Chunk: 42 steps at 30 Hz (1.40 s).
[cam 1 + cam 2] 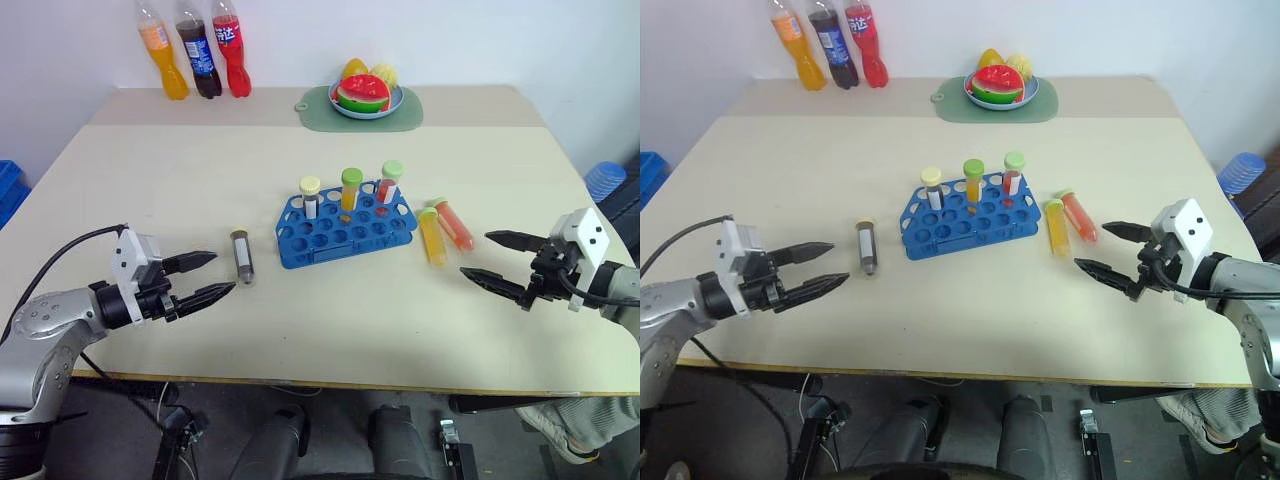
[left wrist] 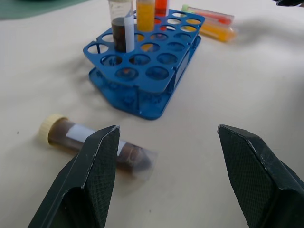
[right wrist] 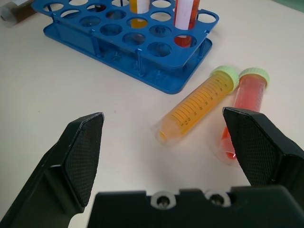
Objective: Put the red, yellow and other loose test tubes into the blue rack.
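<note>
Beige table (image 1: 300, 320) bears the blue rack (image 1: 345, 232) between my wide-spread left gripper (image 1: 208, 275) and right gripper (image 1: 495, 258), soda bottles (image 1: 196, 55) far back.

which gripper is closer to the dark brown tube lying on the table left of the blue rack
Left. The left gripper, open, sits just short of the brown tube on its near left. The right gripper, also open, is far across the blue rack, by the yellow and red tubes.

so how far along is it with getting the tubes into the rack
Three tubes already stand in the blue rack. Nothing is in hand: the left pincer and right pincer are both open and empty. Left to do: the brown tube beside the rack, plus the yellow tube and red tube lying together.
</note>
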Motion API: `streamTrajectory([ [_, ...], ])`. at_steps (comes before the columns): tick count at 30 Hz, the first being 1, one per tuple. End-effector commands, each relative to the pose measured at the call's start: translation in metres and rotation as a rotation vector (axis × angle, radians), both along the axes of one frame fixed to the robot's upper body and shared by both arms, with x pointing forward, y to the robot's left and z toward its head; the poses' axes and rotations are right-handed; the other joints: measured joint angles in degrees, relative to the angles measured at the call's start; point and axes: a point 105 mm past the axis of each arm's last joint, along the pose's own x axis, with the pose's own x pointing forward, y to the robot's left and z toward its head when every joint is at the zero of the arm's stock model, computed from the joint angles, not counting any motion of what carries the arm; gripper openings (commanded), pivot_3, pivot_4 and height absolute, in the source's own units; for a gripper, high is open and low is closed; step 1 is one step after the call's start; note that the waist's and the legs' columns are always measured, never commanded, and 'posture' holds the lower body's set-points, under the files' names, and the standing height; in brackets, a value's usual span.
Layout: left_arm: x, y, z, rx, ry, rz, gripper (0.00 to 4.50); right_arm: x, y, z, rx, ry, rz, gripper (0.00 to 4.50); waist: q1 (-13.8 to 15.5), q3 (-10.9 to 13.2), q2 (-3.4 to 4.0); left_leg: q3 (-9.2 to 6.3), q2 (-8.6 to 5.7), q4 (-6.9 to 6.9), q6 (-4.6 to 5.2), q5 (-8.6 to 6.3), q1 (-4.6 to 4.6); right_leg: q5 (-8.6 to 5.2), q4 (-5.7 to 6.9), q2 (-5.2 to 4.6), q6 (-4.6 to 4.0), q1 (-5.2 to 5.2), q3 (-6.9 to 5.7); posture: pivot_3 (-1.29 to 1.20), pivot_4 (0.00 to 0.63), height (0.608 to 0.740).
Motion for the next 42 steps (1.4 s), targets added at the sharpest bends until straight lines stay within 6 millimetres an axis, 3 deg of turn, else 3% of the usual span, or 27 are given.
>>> streamTrajectory([
  [1,-0.003,0.004,0.011,0.022,-0.038,0.007,3.37,-0.001,0.001,0.01,-0.014,-0.041,0.015,4.44,0.0,0.0,0.0,0.01,0.01,0.0,0.0,0.0,0.0,0.0,0.0,0.01,-0.01,0.0,0.01,0.0,0.15,0.74],
  [14,-0.008,-0.001,0.013,-0.01,-0.03,-0.03,3.37,0.02,0.001,0.019,-0.059,-0.087,-0.029,4.44,-0.05,0.02,0.02,0.11,0.16,0.0,-0.05,-0.05,0.0,0.06,-0.06,0.13,-0.1,-0.05,0.07,0.0,0.15,0.74],
  [19,-0.008,-0.01,0.014,-0.024,-0.037,-0.059,3.37,0.044,0.005,0.033,-0.101,-0.105,-0.082,4.44,-0.18,0.07,0.09,0.16,0.2,-0.02,-0.06,-0.05,0.01,0.07,-0.05,0.17,-0.12,-0.09,0.12,0.0,0.15,0.74],
  [25,-0.007,-0.019,0.012,-0.027,-0.032,-0.092,3.37,0.095,-0.008,0.035,-0.132,0.091,-0.333,4.44,-0.28,0.13,0.14,0.24,0.27,-0.03,-0.08,-0.06,-0.02,0.11,-0.04,0.22,-0.19,-0.2,0.2,0.0,0.15,0.74],
  [32,-0.01,-0.026,0.01,-0.043,-0.017,-0.115,3.37,0.129,-0.002,0.034,-0.119,0.313,-0.377,4.44,-0.49,0.14,0.14,0.29,0.31,-0.32,-0.16,-0.03,-0.04,0.14,-0.06,0.23,-0.17,-0.39,0.22,0.0,0.15,0.74],
  [36,-0.016,-0.029,0.009,-0.049,-0.014,-0.111,3.37,0.139,0.002,0.026,-0.163,0.368,-0.371,4.44,-0.66,0.14,0.12,0.35,0.37,-0.67,-0.62,0.24,-0.05,0.16,-0.06,0.23,-0.18,-0.61,0.27,0.0,0.15,0.74],
  [42,-0.027,-0.028,0.008,-0.052,-0.007,-0.075,3.37,0.143,0.0,0.0,-0.267,0.408,-0.355,4.44,-0.74,0.15,0.14,0.4,0.45,-0.82,-0.66,0.26,-0.05,0.16,-0.02,0.26,-0.18,-0.77,0.28,0.0,0.15,0.74],
])
